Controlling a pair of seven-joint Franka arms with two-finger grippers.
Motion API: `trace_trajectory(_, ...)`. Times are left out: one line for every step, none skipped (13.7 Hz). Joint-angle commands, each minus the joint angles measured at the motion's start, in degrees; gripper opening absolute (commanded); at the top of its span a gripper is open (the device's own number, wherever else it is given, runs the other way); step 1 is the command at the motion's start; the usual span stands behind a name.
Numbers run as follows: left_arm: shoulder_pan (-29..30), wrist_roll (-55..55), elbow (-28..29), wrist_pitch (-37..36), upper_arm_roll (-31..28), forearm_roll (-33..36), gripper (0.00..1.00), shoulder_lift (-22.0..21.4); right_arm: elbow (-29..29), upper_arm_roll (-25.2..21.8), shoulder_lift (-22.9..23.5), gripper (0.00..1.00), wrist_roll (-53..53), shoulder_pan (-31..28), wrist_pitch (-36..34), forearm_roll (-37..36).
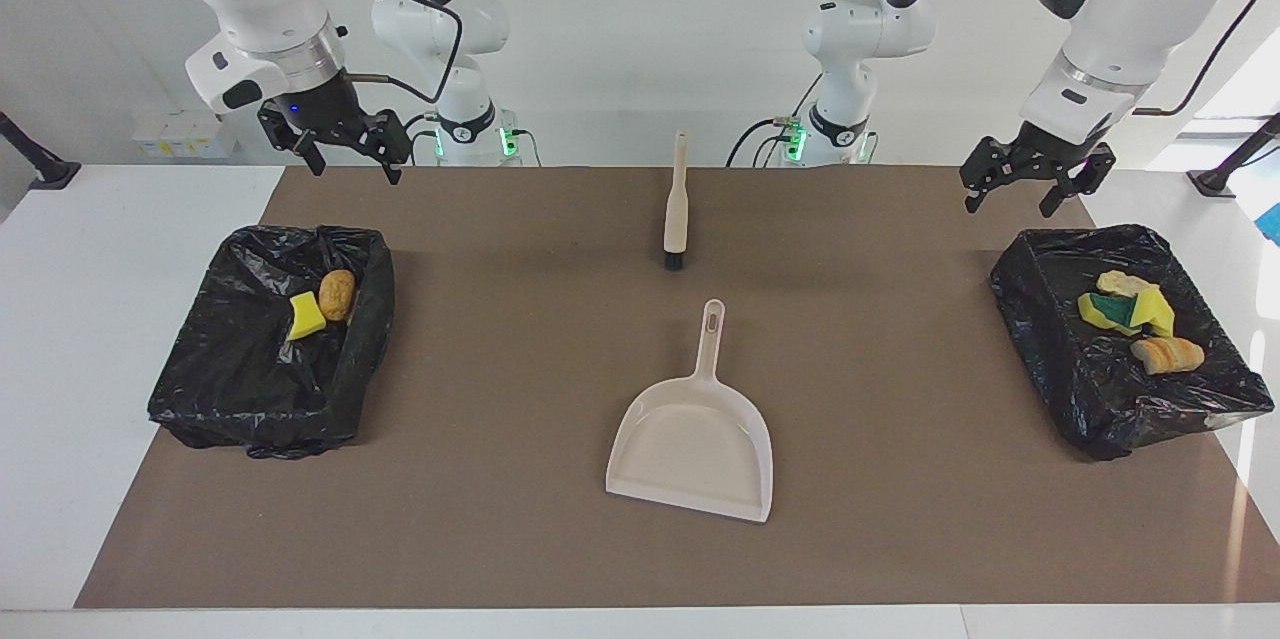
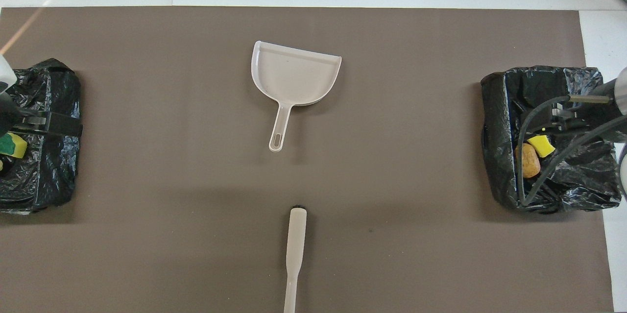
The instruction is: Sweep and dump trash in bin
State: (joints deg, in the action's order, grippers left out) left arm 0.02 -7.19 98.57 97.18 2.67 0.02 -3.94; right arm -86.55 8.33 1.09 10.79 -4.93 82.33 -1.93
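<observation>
The trash lies in two black-bag-lined bins. The bin [image 1: 250, 419] at the right arm's end holds a yellow sponge chunk [image 1: 305, 316] and a tan roll [image 1: 337, 293]. The bin [image 1: 1060, 359] at the left arm's end holds a yellow-green sponge [image 1: 1125, 309], a bread roll [image 1: 1165, 354] and a pale lump [image 1: 1120, 282]. The beige dustpan [image 1: 695, 439] lies empty mid-mat. The beige-handled brush [image 1: 677, 204] lies nearer to the robots than the dustpan. My right gripper [image 1: 355, 164] is open and empty high above its bin's mat-facing side. My left gripper [image 1: 1025, 194] is open and empty high above its bin.
A brown mat [image 1: 520, 539] covers the white table. In the overhead view the dustpan [image 2: 294, 75] and the brush [image 2: 295, 249] lie mid-mat, with the bins [image 2: 497, 146] [image 2: 44, 180] at the mat's two ends. No trash lies on the mat.
</observation>
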Motion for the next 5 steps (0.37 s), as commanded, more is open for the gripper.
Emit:
trace_trajectory(0.15, -1.60, 0.13, 0.65, -0.12, -0.54, 1.00, -0.19, 0.15, 0.20, -0.12, 1.00, -1.04, -0.26, 0.38, 0.08)
trace_trajectory(0.15, -1.60, 0.13, 0.65, -0.21, -0.54, 1.00, -0.19, 0.15, 0.20, -0.12, 1.00, -1.12, -0.26, 0.38, 0.25)
trace_trajectory(0.15, -1.60, 0.13, 0.56, -0.12, -0.63, 1.00, -0.19, 0.15, 0.20, -0.21, 1.00, -1.12, -0.35, 0.38, 0.26)
trace_trajectory(0.07, -1.60, 0.21, 0.47, -0.12, -0.63, 1.00, -0.19, 0.15, 0.20, -0.12, 1.00, -1.21, -0.35, 0.38, 0.26)
trace_trajectory(-0.02, -1.60, 0.21, 0.30, -0.12, -0.63, 1.00, -0.19, 0.15, 0.20, -0.12, 1.00, -1.30, -0.35, 0.38, 0.34)
